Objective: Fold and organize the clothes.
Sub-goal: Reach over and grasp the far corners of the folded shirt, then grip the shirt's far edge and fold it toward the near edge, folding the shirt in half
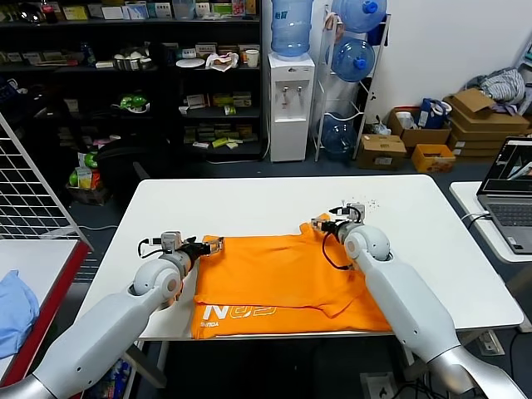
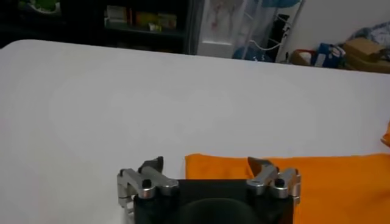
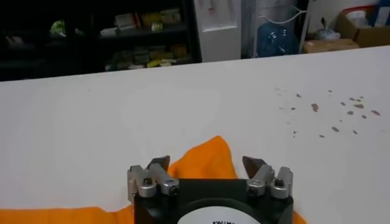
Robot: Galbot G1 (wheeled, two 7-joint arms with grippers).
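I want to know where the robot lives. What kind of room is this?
Probably a lab or office storeroom: dark shelves crowded with small goods, a water dispenser beside spare bottles, and cardboard boxes stacked by the wall, behind the white table.

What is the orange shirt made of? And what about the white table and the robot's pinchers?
The orange T-shirt looks like soft, matte cloth: it wrinkles and folds. The table looks hard and smooth, maybe laminate or painted board, with a faint sheen. The left gripper and right gripper look like bare silvery metal with dark tips, perhaps rubber.
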